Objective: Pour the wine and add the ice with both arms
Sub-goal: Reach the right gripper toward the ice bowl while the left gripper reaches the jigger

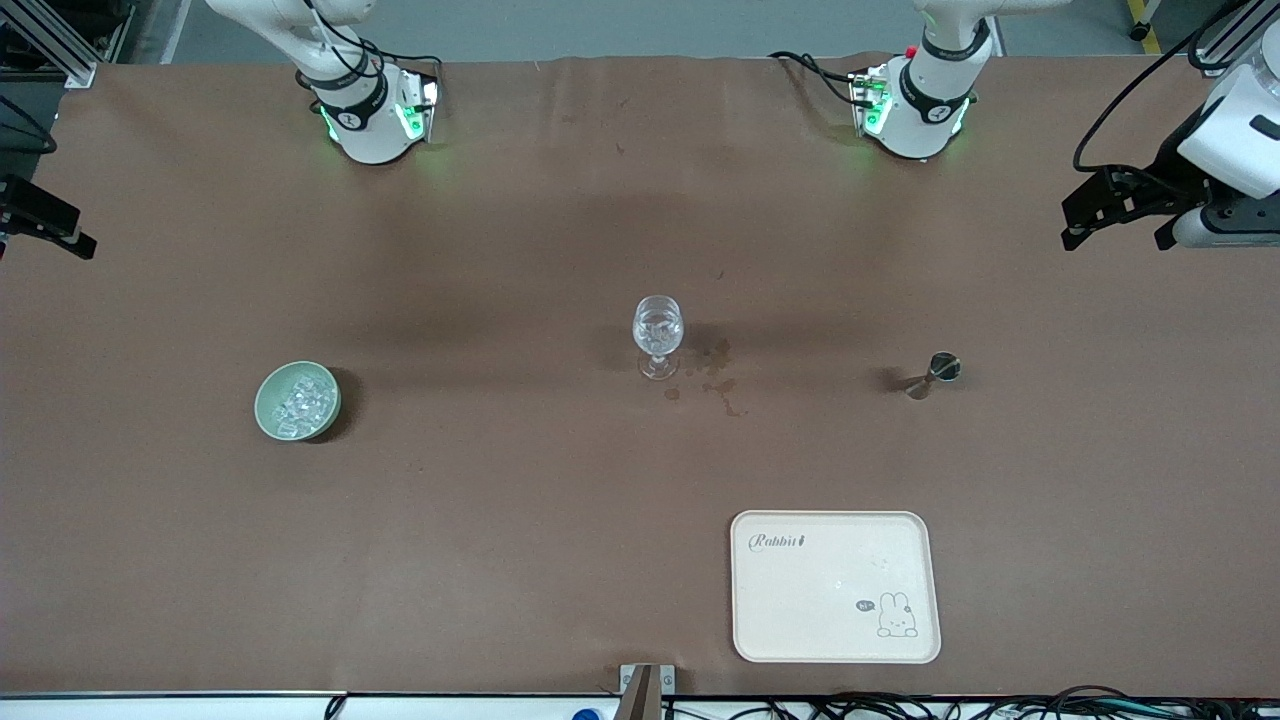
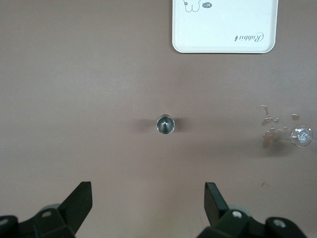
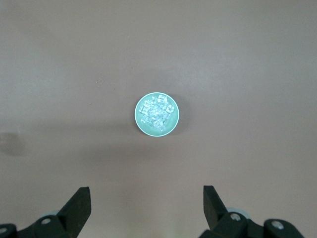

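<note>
**Ice heaped in its bowl, both grippers spread wide and high**

The ice [image 1: 300,401] lies heaped in a pale green bowl [image 1: 268,417] toward the right arm's end of the table, well apart from everything else. A wine glass [image 1: 657,336] stands upright near the table's middle, with a few wet spots [image 1: 718,385] on the brown table cover [image 1: 500,520] just beside its foot (the glass seems to hold something clear). Toward the left arm's end stands a small metal jigger [image 1: 935,373], upright. A cream tray [image 1: 790,620] printed with a rabbit lies nearer the front camera than the glass and jigger.

The right gripper [image 3: 146,206] hangs high over the bowl, fingers spread wide, holding nothing. The left gripper [image 2: 148,202] hangs likewise over the jigger, fingers apart and empty.
</note>
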